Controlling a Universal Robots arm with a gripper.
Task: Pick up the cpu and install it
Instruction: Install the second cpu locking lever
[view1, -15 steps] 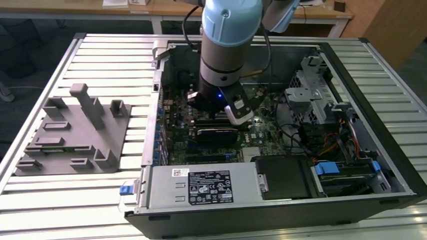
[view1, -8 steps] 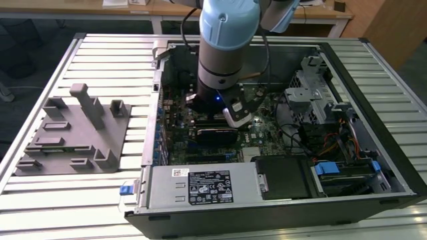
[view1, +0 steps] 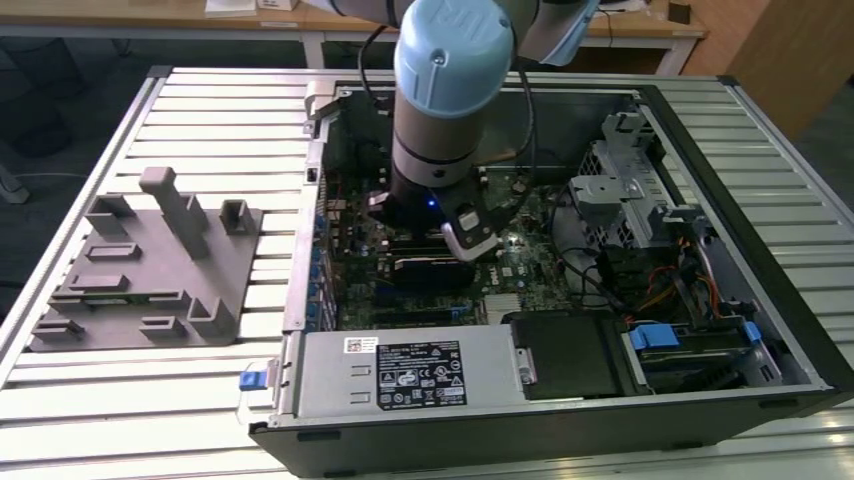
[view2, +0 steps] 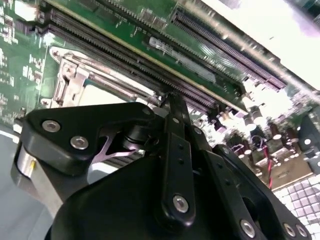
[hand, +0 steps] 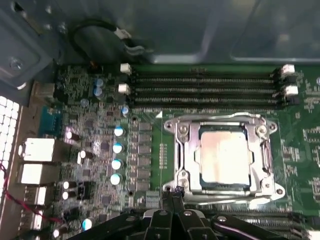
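While the arm reaches down into the open computer case lying on its side on the slatted table, its gripper hangs low over the green circuit board, right at the edge of the metal socket frame. The cpu sits flat inside that frame, its pale silvery top facing up, with the frame's window around it. In the first wrist view the jaws come to a narrow point with their tips close together just beside the frame's near corner, and nothing is held between them; they stand off the cpu, not touching it. In the second wrist view the black linkage of the gripper covers much of the socket, and a bright sliver of the frame shows beyond it, next to the long dark memory slots. Those four slots run alongside the far side of the socket in the first wrist view. In the exterior view a grey plastic tray with upright posts rests on the table toward the exterior view's left, well apart from the case. A silver power supply box fills the case's near corner, and a drive cage stands along its side toward the exterior view's right.
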